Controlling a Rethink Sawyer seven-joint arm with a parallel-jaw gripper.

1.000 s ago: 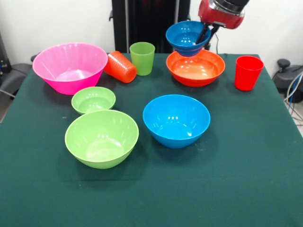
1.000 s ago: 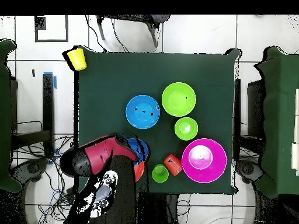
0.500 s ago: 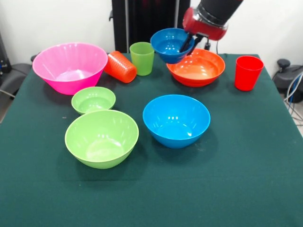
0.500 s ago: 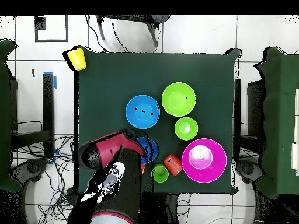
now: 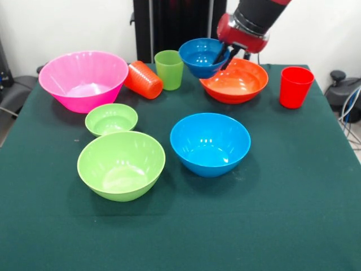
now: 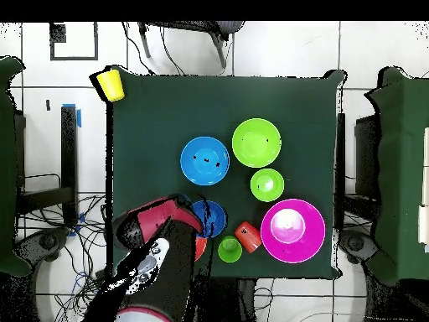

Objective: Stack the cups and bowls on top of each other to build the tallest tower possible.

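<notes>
Small dark blue bowl [image 5: 202,57]: held off the table, tilted, at the left rim of the wide orange bowl; in the overhead view [image 6: 209,217] it shows just beside the arm.
Gripper [image 5: 228,55]: fingers clamped on the small dark blue bowl's right rim, one finger inside the bowl, one outside.
Arm [image 5: 252,20]: red and black, comes down from the top edge to the bowl.
Wide orange bowl [image 5: 234,81]: upright on the table at the far side, empty, partly behind the held bowl.
Red cup [image 5: 295,86]: upright, to the right of the orange bowl, apart from it.
Light green cup [image 5: 169,69]: upright, left of the held bowl.
Orange cup [image 5: 143,79]: lying on its side, touching the light green cup, just beside the pink bowl.
Huge pink bowl [image 5: 83,79]: upright, far left.
Small green bowl [image 5: 111,119]: upright, in front of the pink bowl.
Large green bowl [image 5: 120,165]: upright, nearest the camera, just in front of the small green bowl.
Large blue bowl [image 5: 210,143]: upright, mid-table, right of the large green bowl.
Yellow cup [image 6: 110,83]: at the table's corner in the overhead view, well apart from the rest.
Table [image 5: 271,214]: dark green cloth.
</notes>
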